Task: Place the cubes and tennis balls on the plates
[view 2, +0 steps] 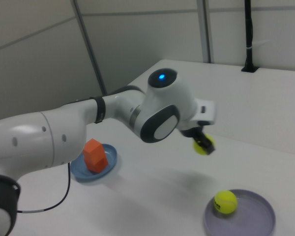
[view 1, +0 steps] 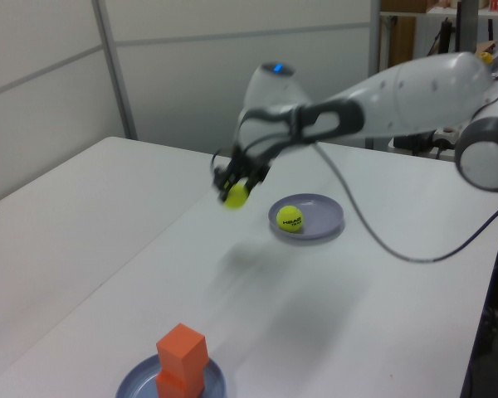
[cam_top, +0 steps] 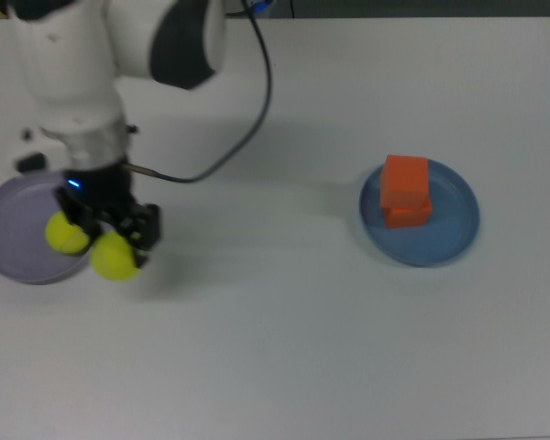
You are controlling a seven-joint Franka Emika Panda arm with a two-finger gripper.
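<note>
So, nearest in the left view is the blue plate [view 1: 171, 383] with the two orange cubes [view 1: 181, 355] stacked on it, the top one sitting a bit skewed on the lower one. Past that there's a stretch of white tabletop [view 1: 91, 249], and then the pincer [view 1: 237, 187] hanging in the air above it, clamped around a tennis ball [view 1: 236, 196] that's clearly off the surface. In the top view that ball [cam_top: 115, 258] sits just outside the rim of the purple plate [cam_top: 9, 249]. Just beyond, the purple plate holds the other tennis ball [view 1: 290, 219], the one with black lettering on it.
</note>
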